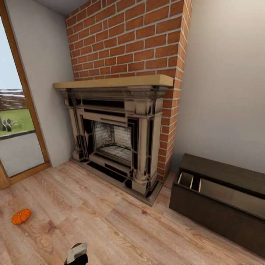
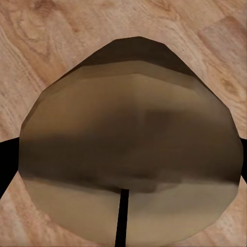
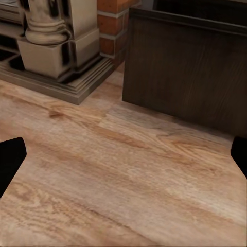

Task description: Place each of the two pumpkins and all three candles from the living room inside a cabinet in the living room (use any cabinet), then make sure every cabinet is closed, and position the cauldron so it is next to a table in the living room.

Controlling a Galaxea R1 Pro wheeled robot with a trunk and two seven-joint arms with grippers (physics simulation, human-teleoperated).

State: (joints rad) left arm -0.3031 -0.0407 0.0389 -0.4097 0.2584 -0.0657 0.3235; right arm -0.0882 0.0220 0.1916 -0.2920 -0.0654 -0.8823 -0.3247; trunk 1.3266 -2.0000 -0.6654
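Left gripper point(image 2: 123, 154) clamps a candle point(image 2: 128, 139) above the floor point(image 2: 41, 31). Right gripper point(image 3: 123, 159) stands open, cabinet point(image 3: 195, 72) ahead of it.

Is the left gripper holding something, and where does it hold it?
A candle, clamped by its sides between the fingers. The right gripper holds nothing.

— What's your count from the head camera?

— I make it one pumpkin point(image 1: 21, 216) on the plank floor point(image 1: 110, 228), one brick fireplace point(image 1: 117, 140) and one cabinet point(image 1: 221, 206), its drawer open on two pale compartments.

— Candles?

— One that I can count: a cream candle point(image 2: 131, 149) in my left wrist view. One glass door point(image 1: 16, 121) stands on the left.
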